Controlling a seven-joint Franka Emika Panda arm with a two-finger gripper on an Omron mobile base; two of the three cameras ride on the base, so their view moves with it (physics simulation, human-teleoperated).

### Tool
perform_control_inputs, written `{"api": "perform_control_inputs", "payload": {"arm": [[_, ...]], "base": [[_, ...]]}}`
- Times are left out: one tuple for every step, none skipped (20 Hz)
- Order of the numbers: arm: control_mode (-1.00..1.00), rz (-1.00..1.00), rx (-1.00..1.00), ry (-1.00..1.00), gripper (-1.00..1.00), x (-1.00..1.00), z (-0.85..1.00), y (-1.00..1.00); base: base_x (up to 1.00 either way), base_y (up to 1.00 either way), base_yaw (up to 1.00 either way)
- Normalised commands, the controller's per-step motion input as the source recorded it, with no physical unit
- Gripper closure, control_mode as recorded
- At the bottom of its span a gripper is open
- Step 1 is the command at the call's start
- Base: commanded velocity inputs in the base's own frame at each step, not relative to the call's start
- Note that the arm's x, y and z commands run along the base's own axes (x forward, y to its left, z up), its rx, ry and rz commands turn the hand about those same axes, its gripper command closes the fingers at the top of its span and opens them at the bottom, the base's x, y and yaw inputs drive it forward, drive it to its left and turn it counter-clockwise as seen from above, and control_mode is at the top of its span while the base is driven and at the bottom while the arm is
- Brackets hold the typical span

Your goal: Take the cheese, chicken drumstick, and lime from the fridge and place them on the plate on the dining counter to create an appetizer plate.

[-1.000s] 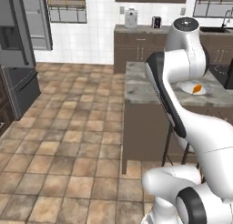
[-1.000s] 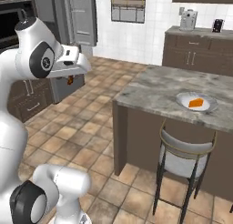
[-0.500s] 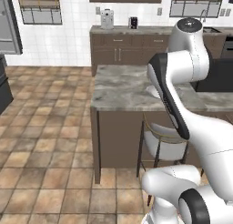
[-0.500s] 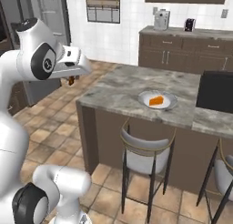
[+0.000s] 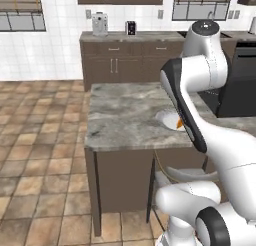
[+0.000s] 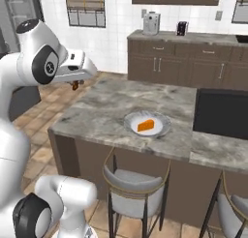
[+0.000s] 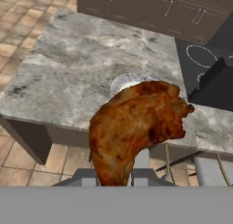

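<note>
**Drumstick in transit to the island**

Gripper: jaws nearly closed, pinching the chicken drumstick, held in the air beside the near-left corner of the dining counter. Two stools tucked under the front edge. Plate: white, on the stone top near its front edge, holding the orange cheese wedge. Beyond: black cooktop, then dark cabinets along the tiled wall.

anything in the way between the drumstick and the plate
Nothing visible. The gripper holds the drumstick in front of the counter; only bare stone lies between it and the plate. The cheese takes the plate's middle, leaving the rim side free.
</note>
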Motion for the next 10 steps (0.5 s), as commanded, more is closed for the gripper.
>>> {"api": "perform_control_inputs", "payload": {"arm": [[1.00, 0.00, 0.00, 0.00, 1.00, 0.00, 0.00, 0.00], [1.00, 0.00, 0.00, 0.00, 1.00, 0.00, 0.00, 0.00], [1.00, 0.00, 0.00, 0.00, 1.00, 0.00, 0.00, 0.00], [1.00, 0.00, 0.00, 0.00, 1.00, 0.00, 0.00, 0.00], [1.00, 0.00, 0.00, 0.00, 1.00, 0.00, 0.00, 0.00], [1.00, 0.00, 0.00, 0.00, 1.00, 0.00, 0.00, 0.00], [1.00, 0.00, 0.00, 0.00, 1.00, 0.00, 0.00, 0.00], [1.00, 0.00, 0.00, 0.00, 1.00, 0.00, 0.00, 0.00], [1.00, 0.00, 0.00, 0.00, 1.00, 0.00, 0.00, 0.00], [1.00, 0.00, 0.00, 0.00, 1.00, 0.00, 0.00, 0.00]], "base": [[0.82, 0.00, -0.21], [0.79, 0.00, -0.21], [0.73, -0.03, -0.21], [0.69, -0.04, -0.20], [0.63, -0.05, -0.20], [0.56, -0.06, -0.19], [0.49, -0.07, -0.18], [0.41, -0.06, -0.18], [0.38, -0.02, -0.17], [0.36, 0.00, -0.17]]}}
